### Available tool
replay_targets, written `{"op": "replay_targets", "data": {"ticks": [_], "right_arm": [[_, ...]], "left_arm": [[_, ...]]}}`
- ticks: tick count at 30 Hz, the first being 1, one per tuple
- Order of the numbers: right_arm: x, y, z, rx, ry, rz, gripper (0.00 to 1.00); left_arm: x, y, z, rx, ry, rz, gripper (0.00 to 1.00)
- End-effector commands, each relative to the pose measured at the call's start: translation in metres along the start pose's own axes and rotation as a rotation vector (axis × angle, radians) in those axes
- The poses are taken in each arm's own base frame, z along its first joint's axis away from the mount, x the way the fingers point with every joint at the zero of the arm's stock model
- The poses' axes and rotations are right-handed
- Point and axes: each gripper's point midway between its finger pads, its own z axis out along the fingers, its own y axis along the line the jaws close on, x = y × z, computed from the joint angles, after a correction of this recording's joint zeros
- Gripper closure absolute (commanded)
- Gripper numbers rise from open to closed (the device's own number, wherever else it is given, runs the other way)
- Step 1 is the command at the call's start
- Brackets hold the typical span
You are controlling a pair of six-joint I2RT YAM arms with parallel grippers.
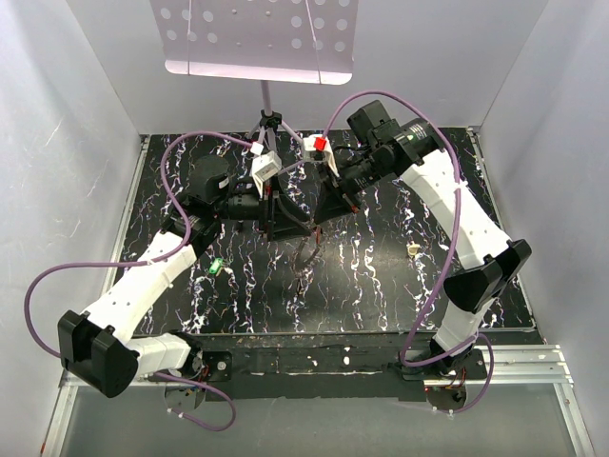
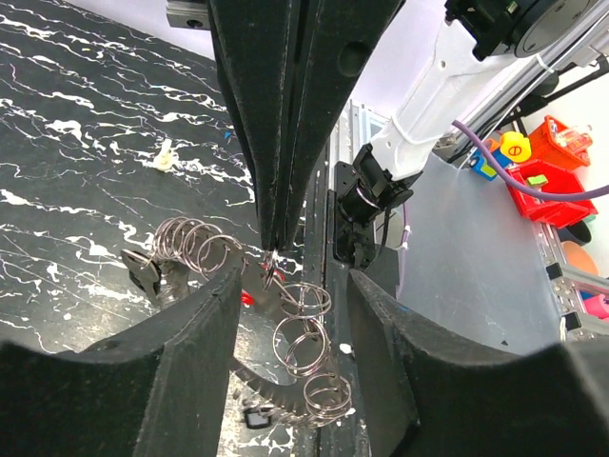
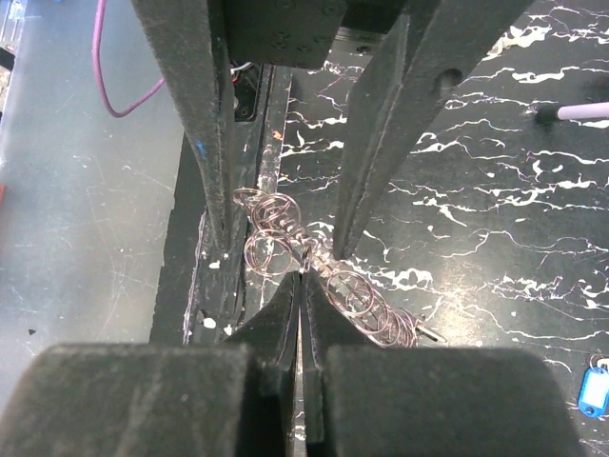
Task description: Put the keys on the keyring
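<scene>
The keyring (image 2: 306,335), a thin grey ring strung with several small split rings, hangs above the black marbled table (image 1: 381,286). My right gripper (image 3: 303,272) is shut on the keyring (image 3: 276,243), pinching its wire at the fingertips. My left gripper (image 2: 290,328) is open, one finger on each side of the hanging rings without touching them. In the top view the two grippers (image 1: 271,217) (image 1: 319,221) meet over the keyring (image 1: 306,249). A red key (image 2: 247,297) shows just behind the rings. Loose keys lie on the table: green (image 1: 216,268), cream (image 1: 413,249), blue (image 3: 592,390).
A music stand (image 1: 257,38) rises at the back, its tripod (image 1: 271,129) just behind the grippers. The table's near edge and metal rail (image 1: 314,367) run under the arm bases. Red bins (image 2: 557,162) stand off the table to the right.
</scene>
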Motion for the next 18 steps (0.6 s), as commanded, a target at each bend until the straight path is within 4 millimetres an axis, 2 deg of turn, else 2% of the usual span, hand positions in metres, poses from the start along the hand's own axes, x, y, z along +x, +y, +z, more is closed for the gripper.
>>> {"op": "replay_targets", "data": {"ticks": [1, 11, 18], "right_arm": [[0.0084, 0.0396, -0.0076, -0.096, 0.042, 0.121, 0.99], [0.0069, 0.0404, -0.0058, -0.102, 0.040, 0.122, 0.99], [0.0062, 0.0413, -0.0048, -0.109, 0.036, 0.130, 0.99]], "left_arm": [[-0.0137, -0.0096, -0.0033, 0.032, -0.021, 0.062, 0.56], [-0.0107, -0.0069, 0.0000, 0.043, -0.015, 0.048, 0.74], [-0.0061, -0.0070, 0.0017, 0.048, -0.007, 0.038, 0.75]]}}
